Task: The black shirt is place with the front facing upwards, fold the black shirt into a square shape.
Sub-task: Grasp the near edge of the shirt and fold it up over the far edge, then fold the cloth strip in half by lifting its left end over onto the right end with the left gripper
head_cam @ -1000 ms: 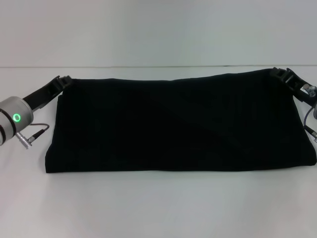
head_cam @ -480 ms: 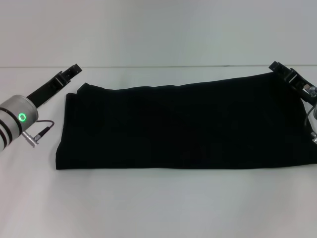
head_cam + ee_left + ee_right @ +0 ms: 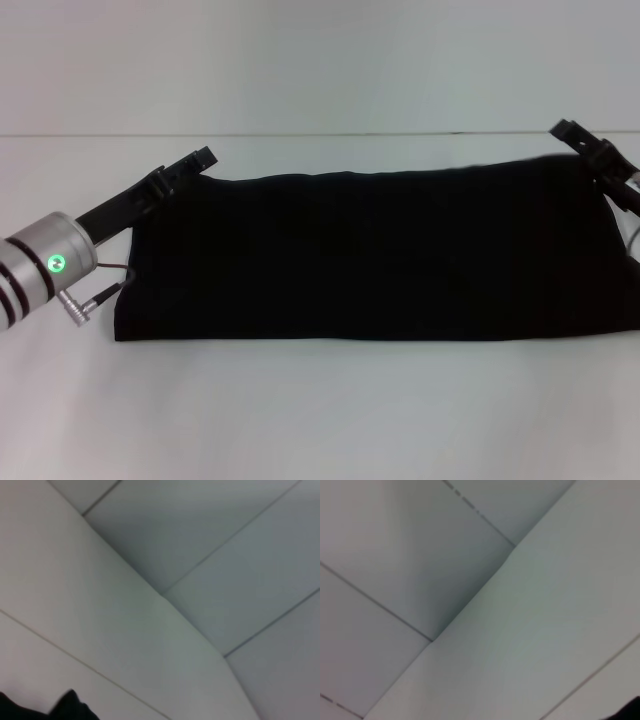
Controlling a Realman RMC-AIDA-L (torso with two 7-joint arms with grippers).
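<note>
- Black shirt (image 3: 370, 255) lies folded in a wide band on the white table (image 3: 320, 410).
- Left gripper (image 3: 200, 158) at its far left corner; open, not pinching.
- Right gripper (image 3: 572, 131) at far right corner, likewise open.

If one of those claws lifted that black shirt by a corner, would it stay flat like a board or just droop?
Probably droop: the black shirt lies folded in a soft band with a wavy far edge, so it looks limp. It likely drags rather than slides when pushed, bunching near the left gripper or right gripper. It seems light and unbreakable.
</note>
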